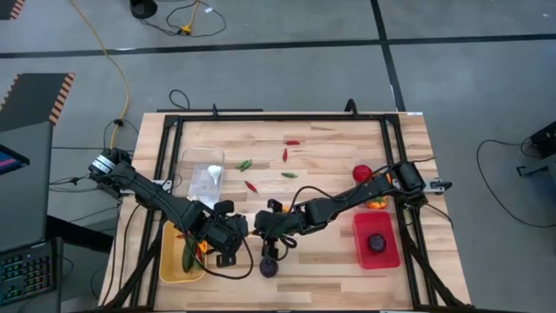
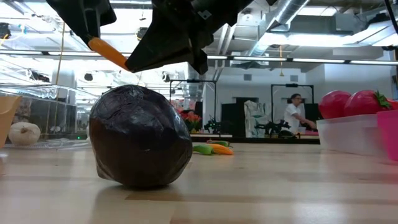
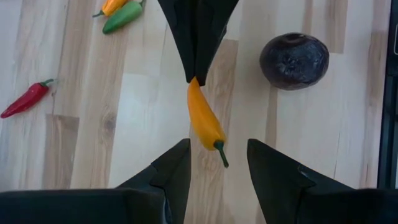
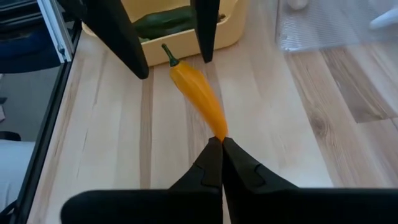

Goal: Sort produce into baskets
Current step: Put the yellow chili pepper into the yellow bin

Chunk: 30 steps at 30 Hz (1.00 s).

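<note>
Pale wooden desk (image 1: 330,148) fills the middle of the high view. Above its near middle, the right pincer (image 4: 221,144) pinches an orange chilli (image 4: 198,101) by its tip, stem pointing toward the left pincer (image 3: 217,155), whose fingers stand apart either side of the stem, near the yellow bin (image 4: 230,34).

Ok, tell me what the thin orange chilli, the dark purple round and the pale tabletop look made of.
Thin orange chilli: probably smooth moulded plastic, uniform colour with a soft sheen. Dark purple round: glossy, faceted, wrinkly skin, likely plastic or rubber. Pale tabletop: wood, with visible grain, knots and joined planks, matte.
</note>
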{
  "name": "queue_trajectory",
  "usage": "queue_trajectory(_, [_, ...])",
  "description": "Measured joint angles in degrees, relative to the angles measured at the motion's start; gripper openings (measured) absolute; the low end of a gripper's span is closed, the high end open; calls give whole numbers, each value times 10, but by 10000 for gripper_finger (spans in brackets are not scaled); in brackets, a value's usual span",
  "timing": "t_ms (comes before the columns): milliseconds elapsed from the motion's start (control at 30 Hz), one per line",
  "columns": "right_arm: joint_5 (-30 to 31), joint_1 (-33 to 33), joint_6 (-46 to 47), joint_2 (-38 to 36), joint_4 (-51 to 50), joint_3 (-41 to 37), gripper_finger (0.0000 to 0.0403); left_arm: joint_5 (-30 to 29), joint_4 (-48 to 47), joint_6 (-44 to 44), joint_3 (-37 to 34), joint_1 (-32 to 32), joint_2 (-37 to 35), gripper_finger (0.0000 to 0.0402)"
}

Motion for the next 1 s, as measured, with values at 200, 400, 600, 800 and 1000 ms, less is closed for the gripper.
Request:
queue_trajectory(200, [0,0,0,0,1,0,30,0,0,0,0,0,0,108])
queue_trajectory(400, [-1,0,0,0,1,0,27,0,0,0,0,0,0,49])
queue_trajectory(600, [-2,0,0,0,1,0,34,-1,0,0,0,0,0,4])
queue_trajectory(800, [-2,0,-3,0,1,0,37,-5,0,6,0,0,0,6])
queue_trajectory(1000, [-3,-4,-3,0,2,0,68,-6,0,7,0,0,0,1])
